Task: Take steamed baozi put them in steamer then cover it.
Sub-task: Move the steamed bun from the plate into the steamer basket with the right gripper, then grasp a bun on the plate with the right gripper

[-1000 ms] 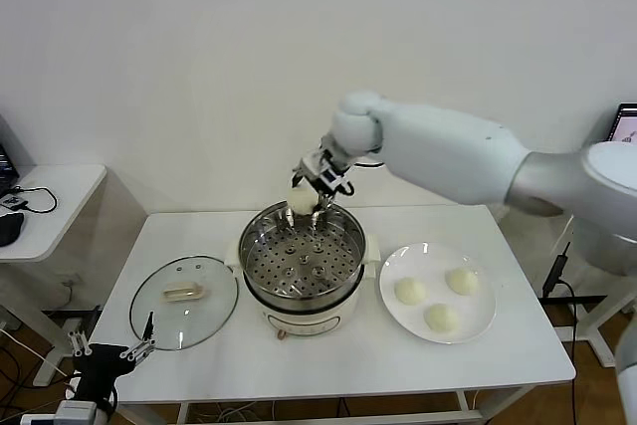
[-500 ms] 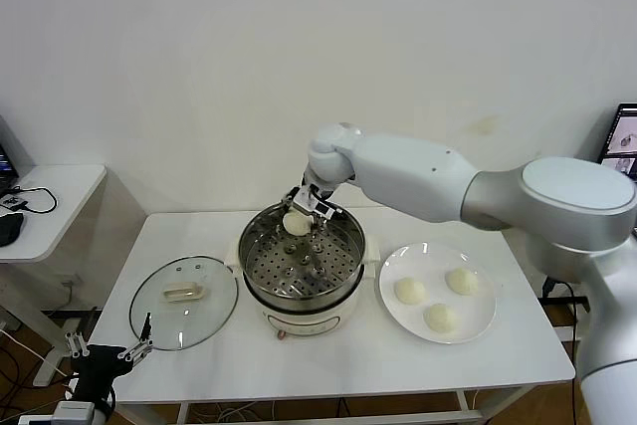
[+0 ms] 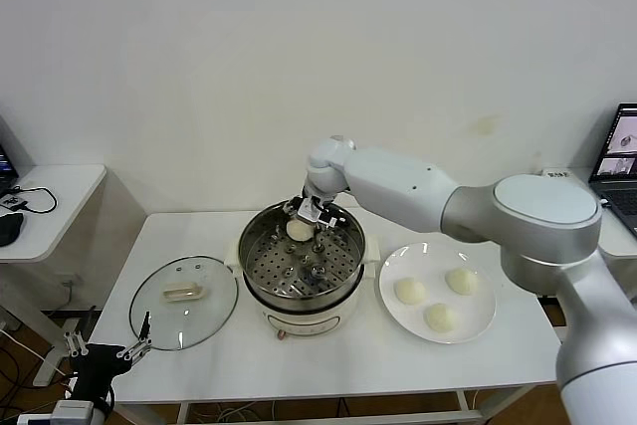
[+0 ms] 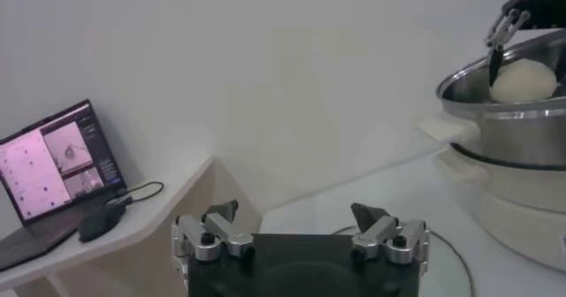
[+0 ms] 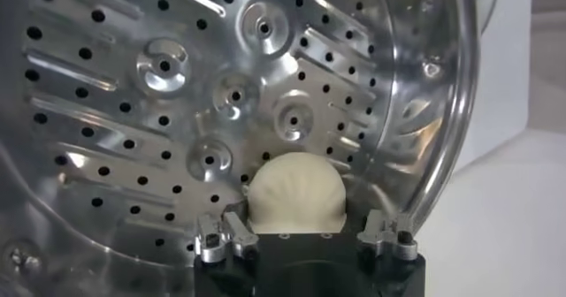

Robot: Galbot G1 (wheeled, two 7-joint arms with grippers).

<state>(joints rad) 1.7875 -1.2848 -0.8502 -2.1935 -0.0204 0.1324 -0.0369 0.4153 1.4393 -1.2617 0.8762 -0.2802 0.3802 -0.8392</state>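
The steamer (image 3: 302,268) is set at the middle of the bench (image 3: 338,360). The cover (image 3: 184,301) is laid flat to its left, and a plate (image 3: 437,292) with three baozi (image 3: 410,291) is placed to its right. A fourth baozi (image 3: 300,231) is found inside the steamer, at its rear edge.

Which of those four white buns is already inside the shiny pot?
The bun at the steamer's far rim, right under the right gripper. The other three buns sit on the white plate.
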